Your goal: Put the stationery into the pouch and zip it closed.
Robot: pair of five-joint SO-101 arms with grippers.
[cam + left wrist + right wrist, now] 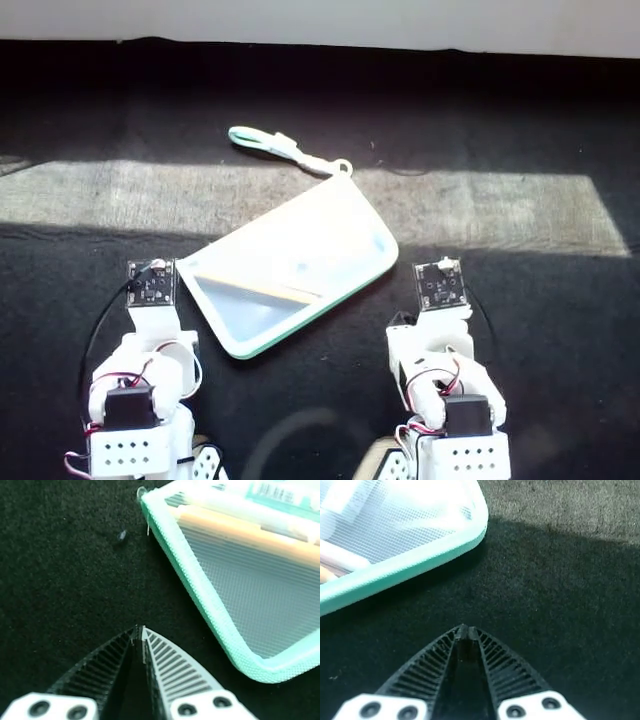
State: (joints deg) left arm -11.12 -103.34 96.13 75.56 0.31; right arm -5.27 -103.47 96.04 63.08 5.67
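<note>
While both arms sit at my near edge of the table, I read each claw as clenched on nothing. The left gripper (pixel 138 628) and right gripper (pixel 465 629) have their tips pressed together over the black cloth (pixel 560 330), parked, I judge, to flank the work. Just beyond and between them the pouch (pixel 335 232) lies flat and slantwise, with the stationery (pixel 255 288) inside it. Farther off, its strap (pixel 268 142) trails away from the zip end. Whether the zip is fully shut I cannot tell.

Green-edged mesh pouch (pixel 295 270), stationery (pixel 262 289) inside
</note>
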